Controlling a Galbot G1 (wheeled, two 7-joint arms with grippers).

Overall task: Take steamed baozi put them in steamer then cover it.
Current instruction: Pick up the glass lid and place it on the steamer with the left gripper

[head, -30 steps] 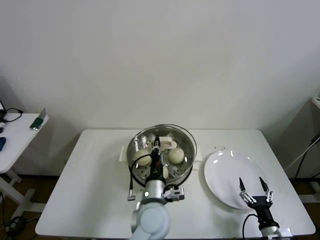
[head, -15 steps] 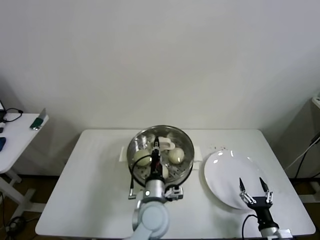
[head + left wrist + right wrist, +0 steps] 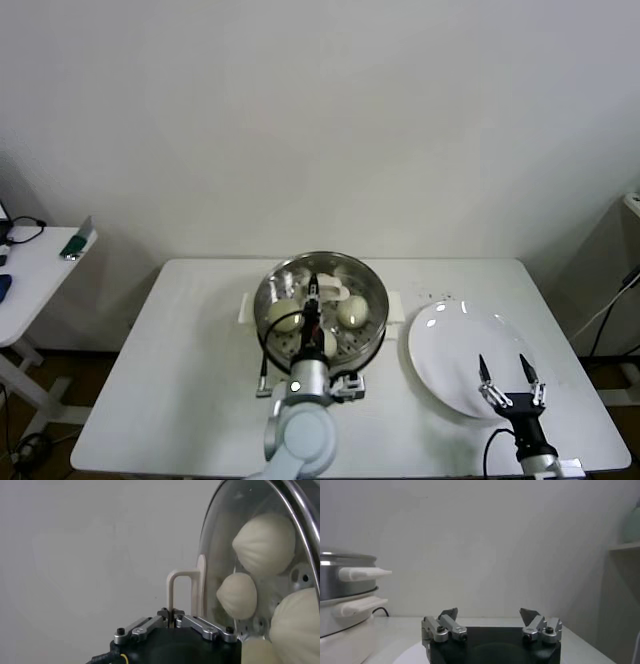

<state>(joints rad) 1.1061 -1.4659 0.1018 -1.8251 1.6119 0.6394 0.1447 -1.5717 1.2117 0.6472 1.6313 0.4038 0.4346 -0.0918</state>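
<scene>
Covering step, nearly done I'd say. My left jaws [image 3: 172, 616] are clenched on the bar handle of the lid [image 3: 250, 555], w/ the lid held right over the steamer [image 3: 322, 300], directly below those jaws. Can't tell if the rim is fully seated yet. The buns [image 3: 352, 311] are already inside, under the glass; plate [image 3: 440, 355] is bare.

Next move, as I judge it: make sure the lid sits flat on the rim, then let go of the handle & lift straight off w/o dragging it.

My right jaws [image 3: 490, 622] hang spread and holding nothing, over the near edge of the plate, steamer well off to their side.

Views: head cam gives layout on the table [image 3: 190, 340] but my left arm hides the handle grip. Left wrist cam shows the grip plus buns thru the glass. Right wrist cam shows the steamer's side and handles.
</scene>
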